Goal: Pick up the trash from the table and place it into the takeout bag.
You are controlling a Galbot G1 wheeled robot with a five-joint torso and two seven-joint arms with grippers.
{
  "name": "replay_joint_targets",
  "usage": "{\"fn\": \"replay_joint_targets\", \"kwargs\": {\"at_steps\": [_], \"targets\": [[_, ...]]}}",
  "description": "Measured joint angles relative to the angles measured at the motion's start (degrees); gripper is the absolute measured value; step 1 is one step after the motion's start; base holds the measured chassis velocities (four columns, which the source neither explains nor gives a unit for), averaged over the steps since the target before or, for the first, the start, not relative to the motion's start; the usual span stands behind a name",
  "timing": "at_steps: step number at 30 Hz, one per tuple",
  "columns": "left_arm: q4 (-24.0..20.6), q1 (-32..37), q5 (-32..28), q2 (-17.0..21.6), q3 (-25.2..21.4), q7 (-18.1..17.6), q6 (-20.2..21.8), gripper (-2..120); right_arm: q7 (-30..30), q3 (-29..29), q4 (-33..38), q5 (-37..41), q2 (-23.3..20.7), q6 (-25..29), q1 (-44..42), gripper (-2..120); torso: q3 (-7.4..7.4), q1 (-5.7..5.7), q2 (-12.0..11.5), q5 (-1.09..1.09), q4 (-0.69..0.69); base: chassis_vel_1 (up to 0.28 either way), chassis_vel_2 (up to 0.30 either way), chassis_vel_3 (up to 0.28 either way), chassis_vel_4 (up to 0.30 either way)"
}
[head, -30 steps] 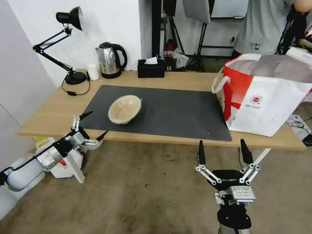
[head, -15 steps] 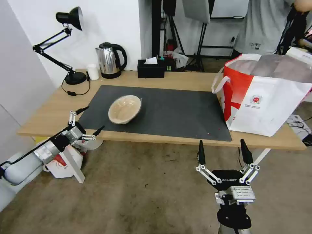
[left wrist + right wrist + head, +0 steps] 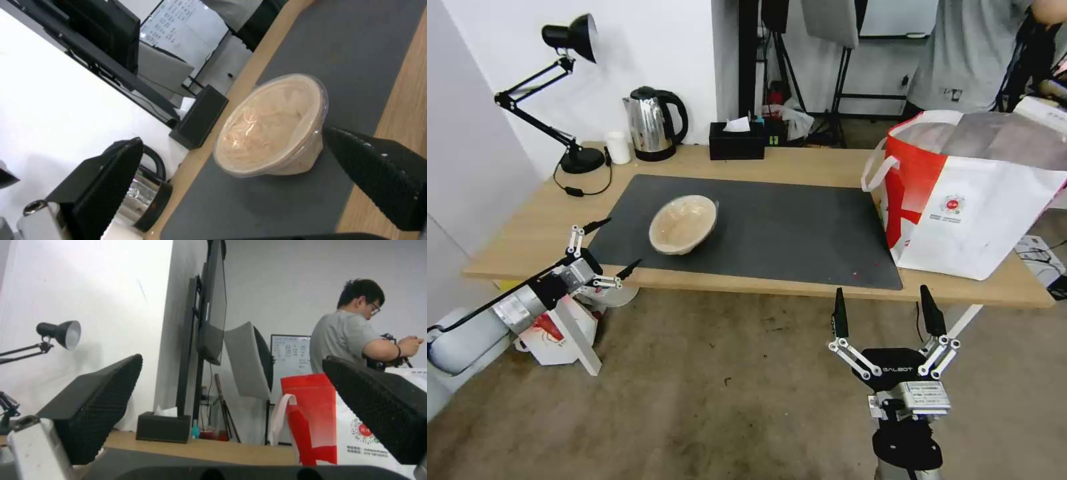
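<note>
Facing tan bowl [image 3: 683, 224], left tool [image 3: 606, 247] open

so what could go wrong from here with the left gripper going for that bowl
1. The tan bowl sits tilted on the mat with a thin clear lid; the open left gripper could crush it or tip it.
2. The takeout bag stands at the table's far right end, near the front edge, so a bump during the drop might shift it.

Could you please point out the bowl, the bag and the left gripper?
bowl [image 3: 683, 225]: head view, on its inner surface.
bag [image 3: 994, 220]: head view, on its white front panel.
left gripper [image 3: 606, 248]: head view, midway between its open fingertips.
</note>
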Motion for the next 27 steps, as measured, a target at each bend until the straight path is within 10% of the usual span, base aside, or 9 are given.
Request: {"fn": "replay_joint_targets", "kwargs": {"at_steps": [27], "targets": [[-0.1,0.4,-3.3,9.8,0.0,4.5,-0.4,100,0.0,0.0,0.0,0.0,0.0,0.0,0.0,100,0.0,0.0,0.0,0.0,0.0,0.0,0.0,0.0,0.0]]}}
